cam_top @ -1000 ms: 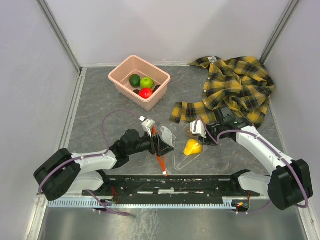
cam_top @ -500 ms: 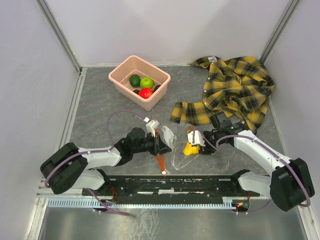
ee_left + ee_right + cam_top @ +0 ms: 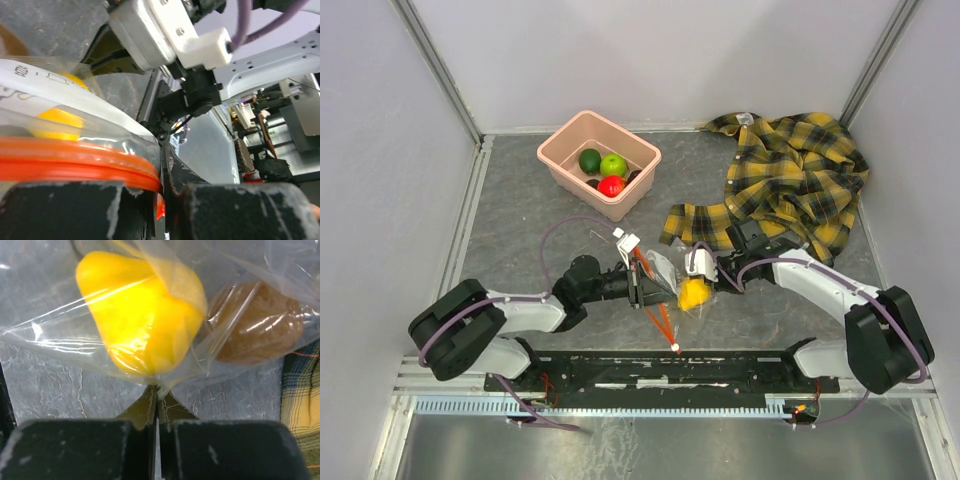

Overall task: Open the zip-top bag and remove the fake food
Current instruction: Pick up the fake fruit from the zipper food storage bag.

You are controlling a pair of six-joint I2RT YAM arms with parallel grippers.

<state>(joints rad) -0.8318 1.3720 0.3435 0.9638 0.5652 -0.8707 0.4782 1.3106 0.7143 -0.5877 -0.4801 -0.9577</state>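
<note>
Two grips: left fingers (image 3: 65,215) pinch the zip-top bag (image 3: 662,268) by its orange strip, right fingers (image 3: 70,450) its plastic.

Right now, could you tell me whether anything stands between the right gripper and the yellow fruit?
Yes: the plastic of the clear bag. It wraps the yellow fruit, and the right gripper pinches a fold of it beside the fruit, not the fruit itself.

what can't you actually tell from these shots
- Top view: whether the zip-top bag is open; too small, crowded by left hand and right hand.
- Left wrist view: yellow fruit, blurred through plastic above the zip strip.
- Right wrist view: zip strip, beyond the frame's edge.
</note>
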